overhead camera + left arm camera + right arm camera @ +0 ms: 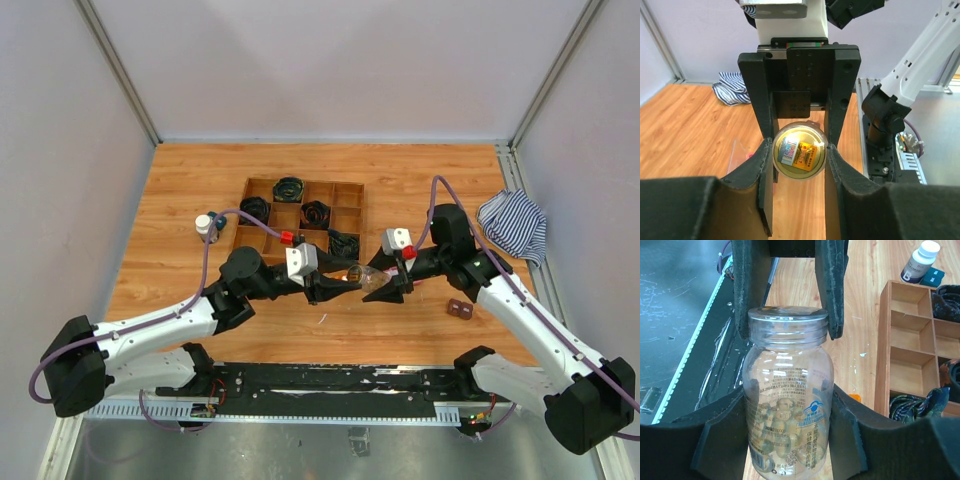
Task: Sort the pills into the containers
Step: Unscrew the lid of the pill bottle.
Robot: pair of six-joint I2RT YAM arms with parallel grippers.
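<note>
We saw the clear vial, pills inside, hanging above mid-desk, w/ right claw clamped on its body & left claw pinching its cap. We judged it early: cap on, nothing sorted. White bottle stood capped far left by the tray; pink box lay nearby.

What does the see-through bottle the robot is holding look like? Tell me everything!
The clear bottle looks like plastic, rounded, with a wide clear screw cap on it. Pale yellow pills fill the half away from the cap, and a printed label with a blue logo wraps it. It lies sideways between the two arms, over the wooden table. The right gripper clamps its body; the left gripper pinches the cap.
</note>
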